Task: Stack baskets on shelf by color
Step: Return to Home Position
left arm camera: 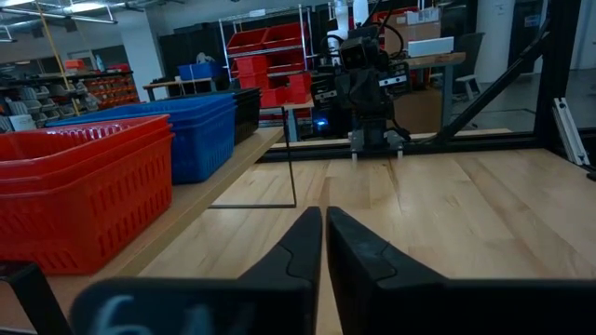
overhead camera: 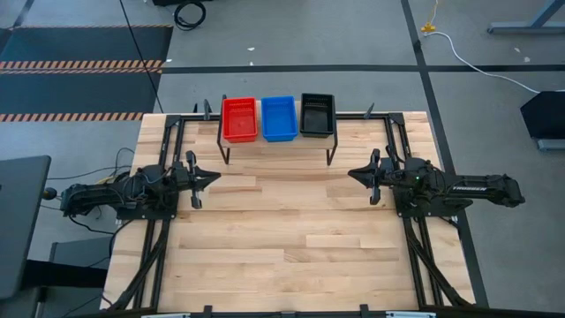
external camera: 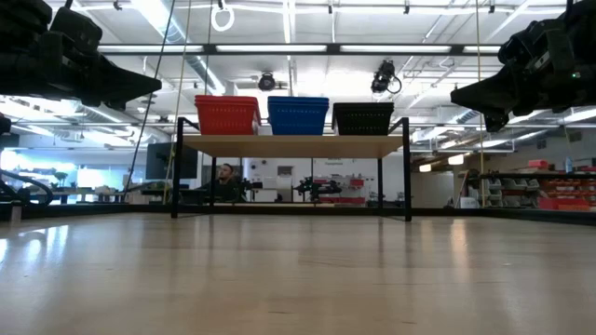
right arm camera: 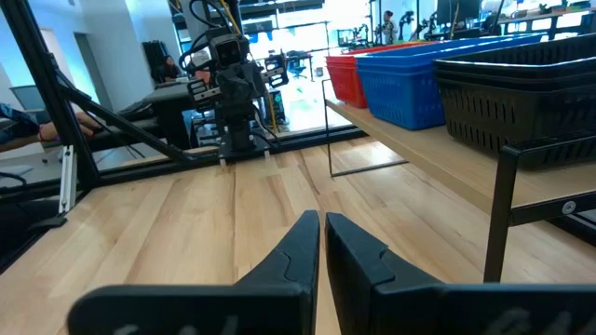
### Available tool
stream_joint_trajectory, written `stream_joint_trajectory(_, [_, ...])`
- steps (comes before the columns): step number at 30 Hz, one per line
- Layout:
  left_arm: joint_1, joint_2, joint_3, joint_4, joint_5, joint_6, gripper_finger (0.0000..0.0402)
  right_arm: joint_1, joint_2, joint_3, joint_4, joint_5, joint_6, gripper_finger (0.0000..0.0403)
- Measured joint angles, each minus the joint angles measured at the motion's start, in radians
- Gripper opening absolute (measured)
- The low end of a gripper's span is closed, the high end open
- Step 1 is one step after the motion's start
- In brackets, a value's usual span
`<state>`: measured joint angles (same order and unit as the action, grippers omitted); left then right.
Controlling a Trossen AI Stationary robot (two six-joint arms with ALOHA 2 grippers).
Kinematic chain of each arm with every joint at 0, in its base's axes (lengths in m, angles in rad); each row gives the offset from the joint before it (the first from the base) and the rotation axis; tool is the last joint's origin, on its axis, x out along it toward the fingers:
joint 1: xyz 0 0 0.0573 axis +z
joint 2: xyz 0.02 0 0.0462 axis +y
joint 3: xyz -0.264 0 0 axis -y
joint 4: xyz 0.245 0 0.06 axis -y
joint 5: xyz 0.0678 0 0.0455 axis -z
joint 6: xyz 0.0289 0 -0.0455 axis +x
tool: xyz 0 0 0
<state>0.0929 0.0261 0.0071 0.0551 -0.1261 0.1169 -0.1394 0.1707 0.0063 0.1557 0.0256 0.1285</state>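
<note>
Red baskets (overhead camera: 240, 118), blue baskets (overhead camera: 279, 117) and black baskets (overhead camera: 317, 114) stand in three nested stacks side by side on the shelf (overhead camera: 275, 141) at the table's far edge, red at the left, black at the right. The low view shows the red stack (external camera: 226, 114), the blue stack (external camera: 298, 114) and the black stack (external camera: 363, 118) resting by their bottoms on the plank (external camera: 291, 145). My left gripper (overhead camera: 212, 177) hovers shut at the table's left. My right gripper (overhead camera: 356, 175) hovers shut at the right. Both point toward the table's middle and hold nothing.
The shelf's thin black legs (external camera: 408, 172) stand on the wooden tabletop (overhead camera: 282, 238). Black frame rails (overhead camera: 406, 256) run along the table's left and right sides. The wide stretch of tabletop between the arms and toward the near edge lies bare.
</note>
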Motion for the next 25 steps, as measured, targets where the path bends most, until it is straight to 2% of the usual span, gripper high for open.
stream_joint_trajectory(13, [0.000,0.000,0.000,0.000,0.000,0.000,0.0034,0.000,0.000,0.000,0.000,0.000,0.000,0.0028])
stream_joint_trajectory(25, [0.000,0.000,0.000,0.000,0.000,0.000,0.0026,0.000,0.000,0.000,0.000,0.000,0.000,0.0027])
